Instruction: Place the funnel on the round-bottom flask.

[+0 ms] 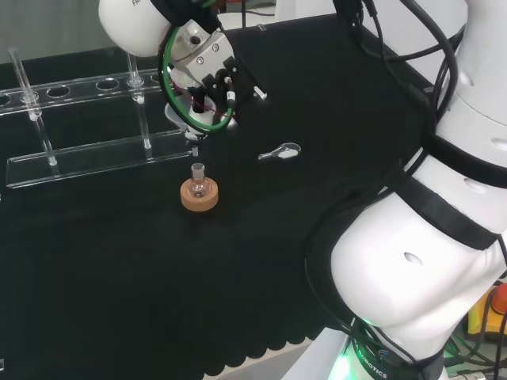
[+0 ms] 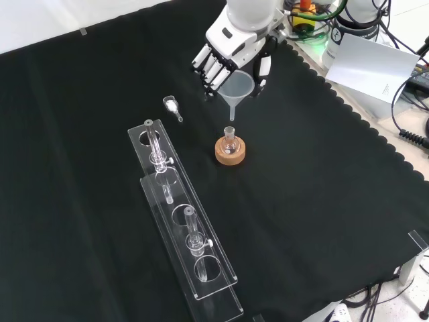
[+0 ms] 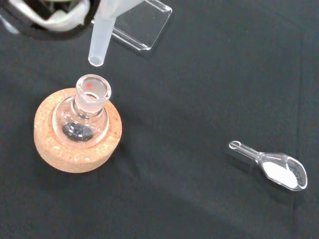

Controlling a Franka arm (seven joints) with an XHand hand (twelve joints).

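The see-through plastic funnel [image 3: 102,35] hangs just above the small round glass flask [image 3: 88,107] on its brown cork ring [image 3: 75,149]. The black-and-white hand [image 2: 228,50] holds it with curled fingers. It still needs lowering in.

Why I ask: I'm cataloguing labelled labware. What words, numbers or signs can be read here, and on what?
Clear plastic funnel, small round-bottom glass flask, cork ring stand, clear plastic scoop: no text on any but the flask, with a small red print on its neck, too small to read.
White arm link, dark print at the head view's top edge: cut off, unreadable.
White card beyond the cloth, faint mark: too small to read.
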